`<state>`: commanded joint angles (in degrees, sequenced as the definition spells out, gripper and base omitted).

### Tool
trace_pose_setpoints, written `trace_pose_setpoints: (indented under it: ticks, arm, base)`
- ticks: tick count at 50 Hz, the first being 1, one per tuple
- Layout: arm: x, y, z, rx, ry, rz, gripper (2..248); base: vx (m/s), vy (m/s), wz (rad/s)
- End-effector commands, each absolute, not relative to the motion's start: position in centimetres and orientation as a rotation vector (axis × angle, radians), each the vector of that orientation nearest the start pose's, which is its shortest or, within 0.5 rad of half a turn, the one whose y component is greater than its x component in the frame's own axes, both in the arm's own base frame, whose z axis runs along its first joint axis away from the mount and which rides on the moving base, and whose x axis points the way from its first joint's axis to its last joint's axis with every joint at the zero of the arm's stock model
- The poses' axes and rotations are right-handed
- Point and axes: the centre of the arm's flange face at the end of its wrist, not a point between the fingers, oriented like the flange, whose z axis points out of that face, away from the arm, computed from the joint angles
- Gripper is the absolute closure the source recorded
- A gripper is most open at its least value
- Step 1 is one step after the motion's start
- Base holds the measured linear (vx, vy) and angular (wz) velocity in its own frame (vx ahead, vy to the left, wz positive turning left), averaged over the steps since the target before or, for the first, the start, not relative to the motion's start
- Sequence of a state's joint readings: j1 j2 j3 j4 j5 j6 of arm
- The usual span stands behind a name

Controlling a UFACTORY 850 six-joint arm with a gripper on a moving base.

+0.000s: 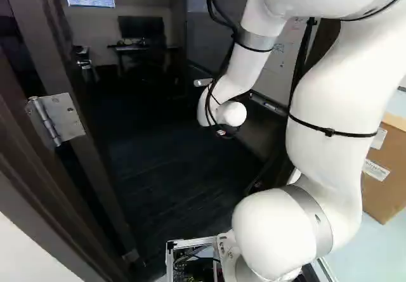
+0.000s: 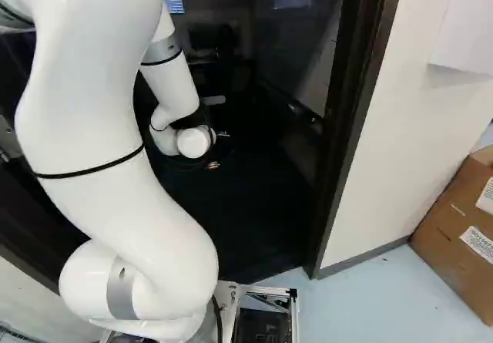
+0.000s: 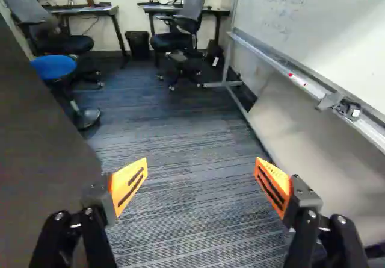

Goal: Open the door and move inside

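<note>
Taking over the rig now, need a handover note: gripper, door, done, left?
Gripper: open, fingers wide apart, nothing between them.
Door: swung inward, beside the gripper; hinge at the left of the left base view.
Done: door open, arm reaching in past the door frame.
Left: drive the base inside. It looks to be about at the threshold; I'd watch frame clearance both sides.
</note>
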<state>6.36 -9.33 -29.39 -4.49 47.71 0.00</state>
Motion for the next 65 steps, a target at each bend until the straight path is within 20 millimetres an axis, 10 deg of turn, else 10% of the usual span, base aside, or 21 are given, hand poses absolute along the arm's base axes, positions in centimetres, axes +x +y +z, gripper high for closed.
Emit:
trace_pose_setpoints:
  ticks: [65]
  arm:
    - [43.01, 5.32, 36.6, -2.531, -0.257, -1.702, 3]
  base:
    - [0.156, 0.011, 0.168]
